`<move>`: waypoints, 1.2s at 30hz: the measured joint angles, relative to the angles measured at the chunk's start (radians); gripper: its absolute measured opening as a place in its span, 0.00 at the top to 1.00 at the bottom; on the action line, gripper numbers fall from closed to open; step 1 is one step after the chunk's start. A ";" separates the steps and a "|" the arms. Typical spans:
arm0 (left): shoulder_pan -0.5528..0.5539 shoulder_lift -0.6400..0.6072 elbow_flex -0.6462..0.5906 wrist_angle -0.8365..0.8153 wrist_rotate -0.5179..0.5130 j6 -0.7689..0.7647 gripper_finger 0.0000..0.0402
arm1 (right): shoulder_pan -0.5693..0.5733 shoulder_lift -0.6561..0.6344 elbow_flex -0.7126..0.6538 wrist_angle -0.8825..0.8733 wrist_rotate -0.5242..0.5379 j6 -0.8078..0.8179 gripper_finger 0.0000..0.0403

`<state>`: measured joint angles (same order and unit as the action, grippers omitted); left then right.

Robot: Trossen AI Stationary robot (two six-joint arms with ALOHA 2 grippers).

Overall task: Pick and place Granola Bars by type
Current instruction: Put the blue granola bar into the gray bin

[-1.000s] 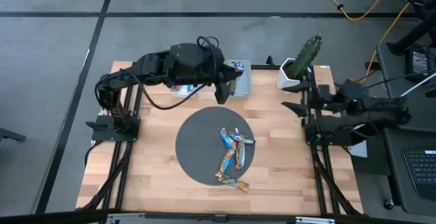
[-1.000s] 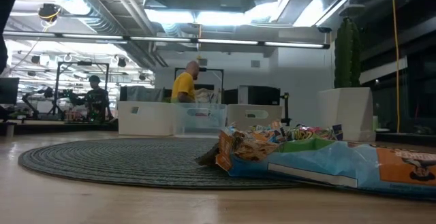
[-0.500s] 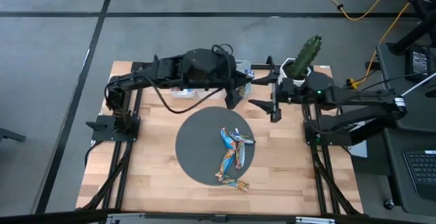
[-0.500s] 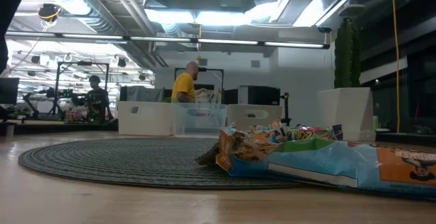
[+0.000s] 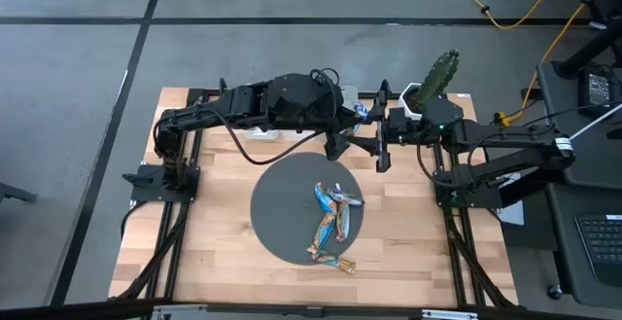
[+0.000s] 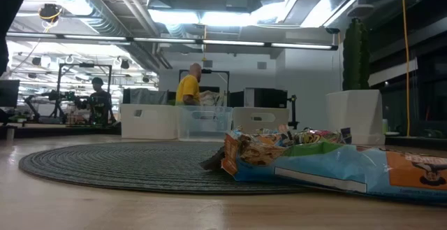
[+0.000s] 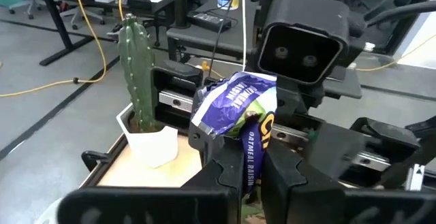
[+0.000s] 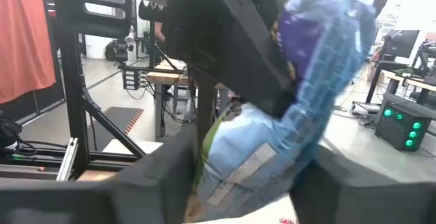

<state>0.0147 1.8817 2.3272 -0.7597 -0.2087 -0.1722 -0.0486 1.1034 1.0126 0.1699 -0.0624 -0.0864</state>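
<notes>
Above the mat's far edge, my left gripper [image 5: 340,143] [image 7: 252,166] is shut on a blue and purple granola bar [image 7: 235,105] [image 8: 320,67] and holds it in the air. My right gripper [image 5: 377,151] [image 8: 242,180] faces it from the table's right, open, one finger on each side of the bar's lower part. More bars in blue, orange-brown and silver wrappers lie in a heap [image 5: 333,225] [image 6: 300,153] on a round grey mat [image 5: 282,198]. My left gripper pinches the blue bar between its two fingers by its middle, coming level from the table's left. The bar is lifted clear, and its crinkled upper end [image 7: 231,94] stands out beyond the fingertips. My right gripper: I cannot tell whether its fingers touch the bar.
A clear bin [image 5: 342,114] stands at the table's far edge behind the grippers. To its right is a white pot with a cactus [image 5: 434,79] [image 7: 139,81]. Bare wood [image 5: 219,252] shows around the mat. People stand in the room beyond the table.
My left gripper has swung from over the clear bin toward the table's right and a little nearer, carrying the blue bar. My right gripper has come in from the table's right edge toward the left until it faces the left gripper. The heap on the mat has stayed put.
</notes>
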 joint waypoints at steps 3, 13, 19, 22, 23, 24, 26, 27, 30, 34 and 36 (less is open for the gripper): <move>0.002 -0.001 0.000 0.001 0.003 0.001 0.96 | 0.000 -0.002 0.000 -0.001 0.000 -0.001 0.71; 0.004 -0.012 0.016 -0.051 0.039 0.056 0.84 | 0.001 -0.021 -0.002 -0.021 -0.019 -0.001 0.88; -0.014 -0.120 0.024 -0.181 0.020 0.006 0.68 | -0.005 -0.115 0.001 -0.120 0.019 -0.005 0.89; -0.050 -0.176 0.023 -0.218 -0.032 -0.033 0.62 | -0.006 -0.181 -0.001 -0.198 0.046 -0.005 0.89; -0.064 -0.192 0.023 -0.229 -0.058 -0.035 0.60 | -0.006 -0.203 -0.001 -0.207 0.048 0.000 0.89; -0.080 -0.205 0.023 -0.235 -0.084 -0.034 0.59 | -0.006 -0.221 0.000 -0.214 0.048 0.006 0.89; -0.107 -0.218 0.024 -0.235 -0.134 -0.019 0.57 | -0.007 -0.246 0.000 -0.226 0.048 0.034 0.90; -0.117 -0.220 0.024 -0.236 -0.151 -0.013 0.56 | -0.011 -0.253 0.000 -0.227 0.047 0.045 0.90; -0.135 -0.219 0.023 -0.239 -0.167 -0.007 0.55 | -0.042 -0.252 0.000 -0.240 0.050 0.074 0.89; -0.139 -0.210 0.023 -0.237 -0.139 -0.004 0.56 | -0.145 -0.173 0.073 -0.380 0.049 0.064 0.89; -0.139 -0.203 0.017 -0.241 -0.133 0.002 0.56 | -0.220 -0.096 0.142 -0.458 0.033 0.018 0.90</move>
<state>-0.1242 1.6786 2.3445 -1.0008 -0.3412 -0.1700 -0.2690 1.0074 1.1550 -0.2882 -0.0295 -0.0680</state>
